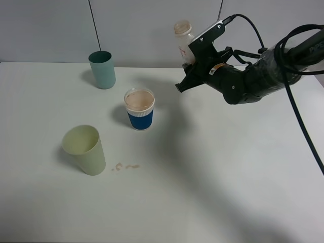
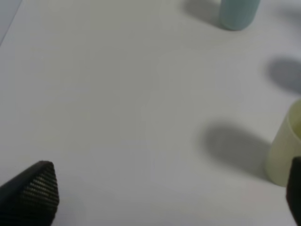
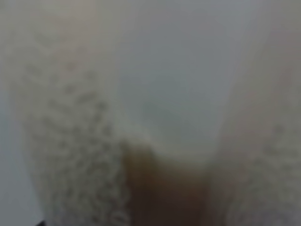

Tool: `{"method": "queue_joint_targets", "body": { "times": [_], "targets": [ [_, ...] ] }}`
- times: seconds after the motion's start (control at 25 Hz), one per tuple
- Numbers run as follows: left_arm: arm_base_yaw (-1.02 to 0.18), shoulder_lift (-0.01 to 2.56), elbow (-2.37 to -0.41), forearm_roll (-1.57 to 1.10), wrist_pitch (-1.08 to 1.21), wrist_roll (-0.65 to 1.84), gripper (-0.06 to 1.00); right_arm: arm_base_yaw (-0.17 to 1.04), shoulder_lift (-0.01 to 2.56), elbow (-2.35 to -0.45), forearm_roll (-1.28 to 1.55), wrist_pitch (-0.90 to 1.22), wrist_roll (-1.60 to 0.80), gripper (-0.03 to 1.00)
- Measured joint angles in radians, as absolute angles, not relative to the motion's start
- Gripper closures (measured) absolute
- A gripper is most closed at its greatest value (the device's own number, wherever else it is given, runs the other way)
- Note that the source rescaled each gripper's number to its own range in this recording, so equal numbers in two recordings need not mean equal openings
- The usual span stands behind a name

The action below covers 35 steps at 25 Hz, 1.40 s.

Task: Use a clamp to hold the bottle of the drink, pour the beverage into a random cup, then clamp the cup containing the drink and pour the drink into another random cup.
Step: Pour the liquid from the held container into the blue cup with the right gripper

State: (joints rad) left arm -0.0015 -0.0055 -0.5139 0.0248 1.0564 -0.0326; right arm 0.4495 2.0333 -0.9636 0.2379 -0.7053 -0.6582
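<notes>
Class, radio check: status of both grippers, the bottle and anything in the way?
Right gripper shut on bottle, held high. Left gripper open, empty. Blue-banded cup holds pale brown drink. Small spill beside pale green cup; teal cup unobstructed.

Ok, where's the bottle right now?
The bottle is off the table, clamped in the right gripper, upper right of centre in the exterior high view, behind and right of the blue-banded cup.

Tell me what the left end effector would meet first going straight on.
Probably bare table, ahead of the left end effector with its open fingers. The pale green cup stands close by one finger; depth unclear.
</notes>
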Motion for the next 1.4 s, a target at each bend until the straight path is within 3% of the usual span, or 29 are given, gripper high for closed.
{"method": "queue_joint_targets", "body": {
  "times": [1.4],
  "targets": [
    [-0.002,-0.006,-0.514,0.025,1.056,-0.033,0.01,0.480,1.831,-0.954,-0.271,-0.315,-0.766,0.95]
  ]
}}
